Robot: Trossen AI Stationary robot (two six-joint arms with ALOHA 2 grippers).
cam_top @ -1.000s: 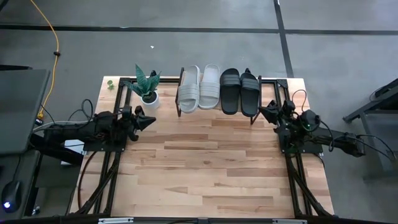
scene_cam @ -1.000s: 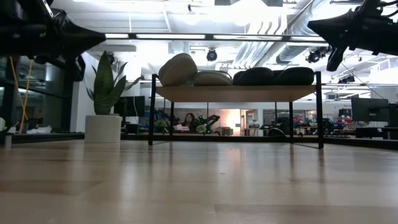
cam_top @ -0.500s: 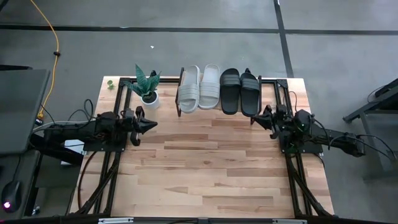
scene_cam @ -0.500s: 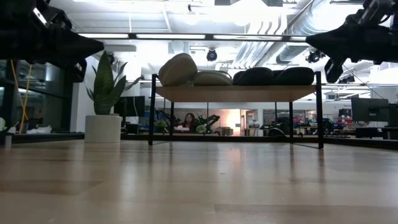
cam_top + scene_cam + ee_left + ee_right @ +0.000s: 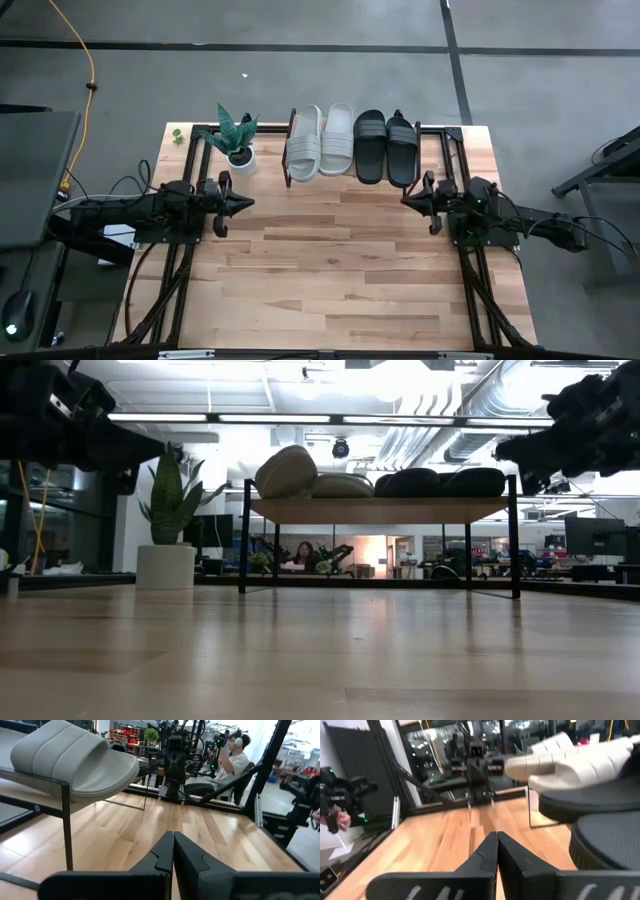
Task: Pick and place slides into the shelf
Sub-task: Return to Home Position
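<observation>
All four slides [image 5: 337, 140] (two pale, two black) lie side by side on the shelf [image 5: 380, 509], so the placing looks finished. The left fingers [image 5: 159, 854] are pressed together and empty, and so are the right fingers [image 5: 485, 852]. The shelf stands between the two pairs, just beyond their tips. Only parking both arms over the worktop [image 5: 330, 270] seems left.

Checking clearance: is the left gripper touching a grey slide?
Apart. The high view shows bare tabletop between the shut left gripper and the nearest grey slide.
</observation>
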